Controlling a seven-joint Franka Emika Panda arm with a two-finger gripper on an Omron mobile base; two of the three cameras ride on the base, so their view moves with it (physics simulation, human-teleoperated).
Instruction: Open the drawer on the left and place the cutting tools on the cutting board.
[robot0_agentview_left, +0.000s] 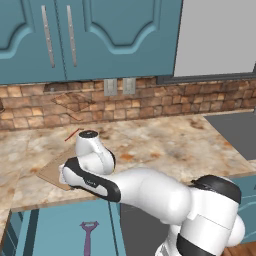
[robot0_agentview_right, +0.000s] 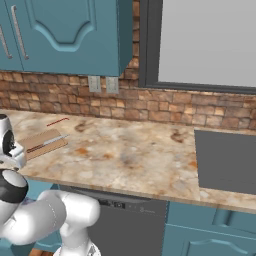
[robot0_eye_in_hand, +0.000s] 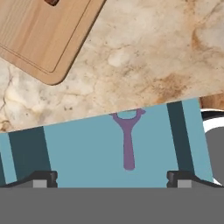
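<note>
Open drawer with the purple peeler lying inside, below the near edge of the marbled surface.

The gripper hangs over the peeler, jaws spread wide and empty. The cutting board lies on the surface to the far left, a knife already on it. The peeler looks light, stiff and probably slippery; its straight handle offers the best hold.

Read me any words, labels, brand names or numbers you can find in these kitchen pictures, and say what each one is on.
No text is legible.
Dark dishwasher control strip under the counter: small pale marks, too small and blurred to read.
Black band on the white robot arm: tiny light mark, unreadable.
Light-brown wooden cutting board, purple Y-shaped peeler, two grey wall outlets: no lettering.
</note>
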